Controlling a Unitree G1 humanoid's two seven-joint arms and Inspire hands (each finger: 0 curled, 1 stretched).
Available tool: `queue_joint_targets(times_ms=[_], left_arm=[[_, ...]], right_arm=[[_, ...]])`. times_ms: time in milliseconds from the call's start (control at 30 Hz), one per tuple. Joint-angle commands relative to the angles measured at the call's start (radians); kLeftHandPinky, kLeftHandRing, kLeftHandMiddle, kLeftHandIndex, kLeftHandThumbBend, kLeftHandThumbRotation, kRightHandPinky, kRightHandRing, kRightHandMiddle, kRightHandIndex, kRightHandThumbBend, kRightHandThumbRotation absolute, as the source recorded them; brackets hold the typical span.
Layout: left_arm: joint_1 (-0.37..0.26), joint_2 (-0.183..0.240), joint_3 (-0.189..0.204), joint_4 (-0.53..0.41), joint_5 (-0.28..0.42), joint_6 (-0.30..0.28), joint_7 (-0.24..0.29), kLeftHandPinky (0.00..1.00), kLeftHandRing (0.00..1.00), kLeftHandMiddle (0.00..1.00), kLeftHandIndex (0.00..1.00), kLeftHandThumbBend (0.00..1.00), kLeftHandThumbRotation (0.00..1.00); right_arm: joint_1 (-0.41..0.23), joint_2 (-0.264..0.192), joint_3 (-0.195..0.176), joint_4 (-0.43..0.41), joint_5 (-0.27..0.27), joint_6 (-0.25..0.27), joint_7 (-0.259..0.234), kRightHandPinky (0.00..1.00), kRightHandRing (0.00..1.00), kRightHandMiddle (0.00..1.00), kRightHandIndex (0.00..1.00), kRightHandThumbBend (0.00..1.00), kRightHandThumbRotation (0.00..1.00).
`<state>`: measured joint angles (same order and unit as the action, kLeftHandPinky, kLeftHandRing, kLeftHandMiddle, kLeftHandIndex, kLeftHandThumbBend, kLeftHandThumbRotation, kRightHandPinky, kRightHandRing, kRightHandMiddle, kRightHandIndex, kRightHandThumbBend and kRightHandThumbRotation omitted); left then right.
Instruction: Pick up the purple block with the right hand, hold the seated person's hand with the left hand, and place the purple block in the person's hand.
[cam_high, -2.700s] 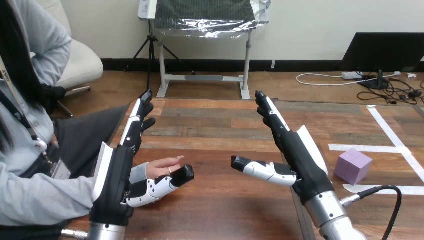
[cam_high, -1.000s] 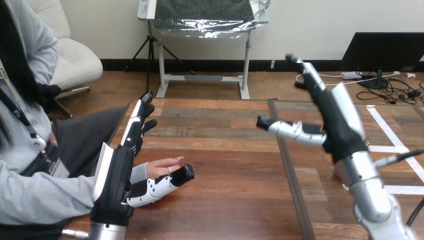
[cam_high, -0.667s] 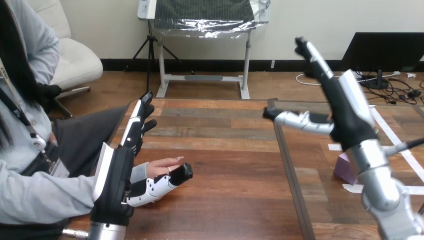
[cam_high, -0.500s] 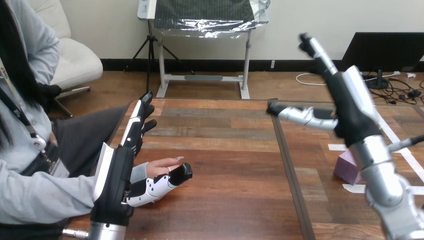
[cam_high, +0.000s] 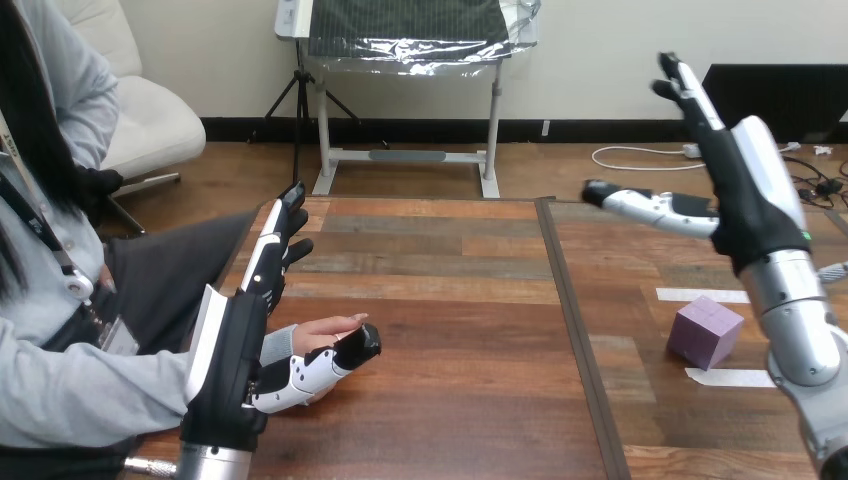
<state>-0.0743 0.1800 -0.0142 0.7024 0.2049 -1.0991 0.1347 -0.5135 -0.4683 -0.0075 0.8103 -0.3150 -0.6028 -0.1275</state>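
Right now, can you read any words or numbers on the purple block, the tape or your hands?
None can be read.
The purple block: plain faces, no letters or numbers.
The white tape strips on the table: blank.
The left hand and the right hand: no print that I can make out on their shells.

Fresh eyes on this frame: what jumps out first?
The right robot hand is open and raised high at the right, well above the purple block, which sits untouched on the table. At the lower left, the left robot hand stands open, with the person's hand resting palm down just behind its thumb.
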Motion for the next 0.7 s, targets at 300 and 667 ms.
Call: queue_joint_targets(times_ms=[300,667], left_arm=[[-0.051,0.000,0.018,-0.012,0.002,-0.025,0.010,0.87,0.94,0.96,0.96,1.00,0.67],[-0.039,0.002,0.020,-0.029,0.001,-0.023,0.006,0.87,0.94,0.97,0.95,1.00,0.64]], right_arm=[[-0.142,-0.072,0.006,0.168,-0.043,-0.004,-0.082,0.83,0.95,0.92,0.96,1.00,0.56],[-0.176,-0.097,0.011,0.266,-0.056,0.013,-0.102,0.80,0.93,0.90,0.93,1.00,0.53]])
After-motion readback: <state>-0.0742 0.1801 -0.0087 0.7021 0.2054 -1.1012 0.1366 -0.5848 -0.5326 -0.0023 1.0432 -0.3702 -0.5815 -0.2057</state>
